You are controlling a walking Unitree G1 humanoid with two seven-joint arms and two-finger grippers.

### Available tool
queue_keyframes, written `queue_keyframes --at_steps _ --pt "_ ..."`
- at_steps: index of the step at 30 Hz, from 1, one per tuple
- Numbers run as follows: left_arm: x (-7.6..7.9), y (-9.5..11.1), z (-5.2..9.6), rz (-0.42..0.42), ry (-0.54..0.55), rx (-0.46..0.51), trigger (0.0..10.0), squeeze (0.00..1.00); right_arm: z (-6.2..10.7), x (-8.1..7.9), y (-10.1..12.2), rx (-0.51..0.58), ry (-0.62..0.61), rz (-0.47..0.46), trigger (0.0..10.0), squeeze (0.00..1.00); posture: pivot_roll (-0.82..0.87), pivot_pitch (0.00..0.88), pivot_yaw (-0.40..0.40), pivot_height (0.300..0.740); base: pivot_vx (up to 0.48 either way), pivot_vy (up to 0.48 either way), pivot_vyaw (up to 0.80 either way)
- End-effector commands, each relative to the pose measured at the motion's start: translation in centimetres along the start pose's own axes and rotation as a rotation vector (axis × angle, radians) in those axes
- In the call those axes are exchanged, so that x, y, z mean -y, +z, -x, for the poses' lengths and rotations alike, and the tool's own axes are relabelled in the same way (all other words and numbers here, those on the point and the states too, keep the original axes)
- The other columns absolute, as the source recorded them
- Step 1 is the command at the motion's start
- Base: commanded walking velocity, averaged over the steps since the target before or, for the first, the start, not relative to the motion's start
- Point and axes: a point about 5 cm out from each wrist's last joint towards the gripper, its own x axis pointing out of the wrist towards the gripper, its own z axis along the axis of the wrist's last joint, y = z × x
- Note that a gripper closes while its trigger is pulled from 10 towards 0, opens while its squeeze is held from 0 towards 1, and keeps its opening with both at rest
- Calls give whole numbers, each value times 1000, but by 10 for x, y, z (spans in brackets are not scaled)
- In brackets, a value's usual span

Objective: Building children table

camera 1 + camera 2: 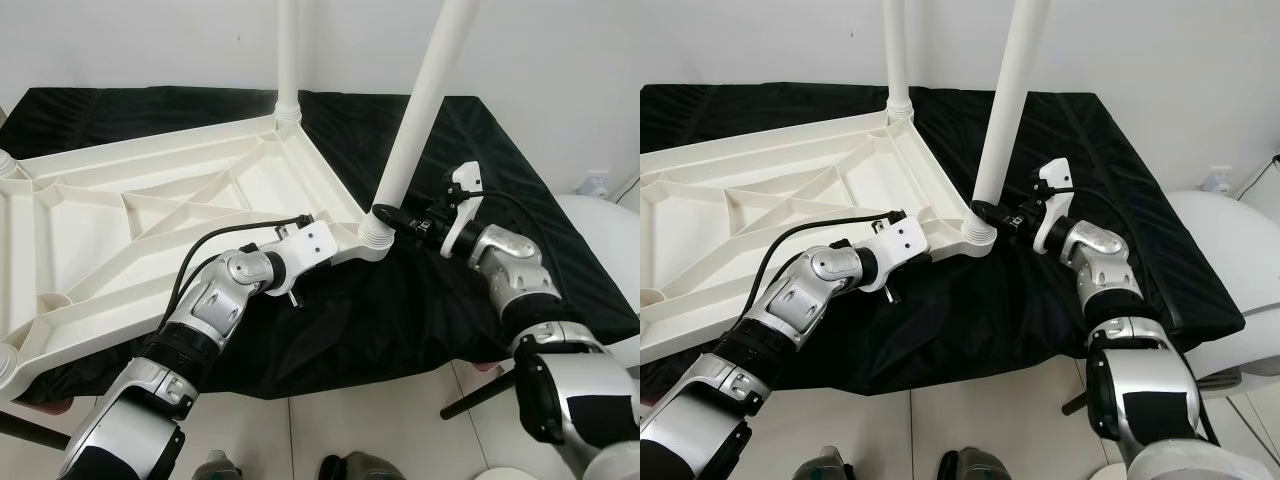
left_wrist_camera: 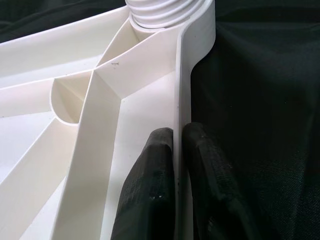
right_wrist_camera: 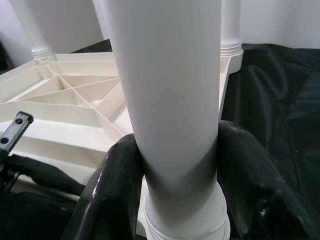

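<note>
The upturned tabletop [image 1: 150,200] lies on the black-draped worktop [image 1: 400,320]. The left claw [image 2: 177,150] pinches its thin rim, and the right claw [image 3: 175,165] clasps the corner leg [image 1: 420,110] near its base. Stiff, light, smooth plastic: I'd grip the leg low, near the socket.

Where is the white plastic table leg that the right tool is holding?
The white plastic table leg stands in the near right corner socket of the upturned white tabletop, with the right tool clamped at its base.

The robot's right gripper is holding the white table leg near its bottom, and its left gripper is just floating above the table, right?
Not quite. The left gripper isn't floating: the left wrist view shows its fingers pinching the tabletop's rim. The right gripper does hold the white table leg near its bottom.
</note>
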Motion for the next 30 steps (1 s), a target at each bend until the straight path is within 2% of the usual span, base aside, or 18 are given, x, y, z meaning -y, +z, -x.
queue_keyframes --at_steps 1,5,15,16,17,18,19,22,25,28,30 --pt "8 -8 -2 17 -33 -33 10000 0 -4 -3 -3 8 -19 -39 10000 0 42 22 -75 740 0 0 0" --pt "9 -8 -2 18 -39 -31 10000 0 -8 -10 -3 58 -105 -54 10000 0 40 20 -76 740 0 0 0" --pt "11 -7 -3 14 -45 -28 10000 0 -14 -26 -7 87 -164 -63 10000 0 38 12 -76 740 0 0 0" --pt "12 -7 -3 13 -48 -28 10000 0 -17 -34 -9 102 -206 -71 10000 0 38 10 -78 740 0 0 0" --pt "12 -7 -3 13 -48 -28 10000 0 -17 -34 -9 102 -206 -71 10000 0 38 10 -78 740 0 0 0" --pt "13 -8 -3 11 -54 -28 10000 0 -24 -46 -10 130 -299 -97 10000 0 40 7 -78 740 0 0 0" --pt "14 -8 -3 11 -57 -28 10000 0 -26 -50 -11 138 -333 -104 10000 0 40 7 -78 740 0 0 0" --pt "14 -8 -3 11 -58 -28 10000 0 -27 -52 -11 143 -353 -100 10000 0 44 6 -79 740 0 0 0" --pt "16 -8 -3 10 -63 -28 10000 0 -32 -62 -9 164 -441 -137 10000 0 45 4 -79 740 0 0 0" --pt "16 -9 -2 9 -64 -28 10000 0 -35 -64 -9 166 -466 -139 10000 0 45 4 -79 740 0 0 0" --pt "17 -9 -2 8 -70 -28 10000 0 -41 -69 -8 160 -544 -175 10000 0 41 0 -76 740 0 0 0"
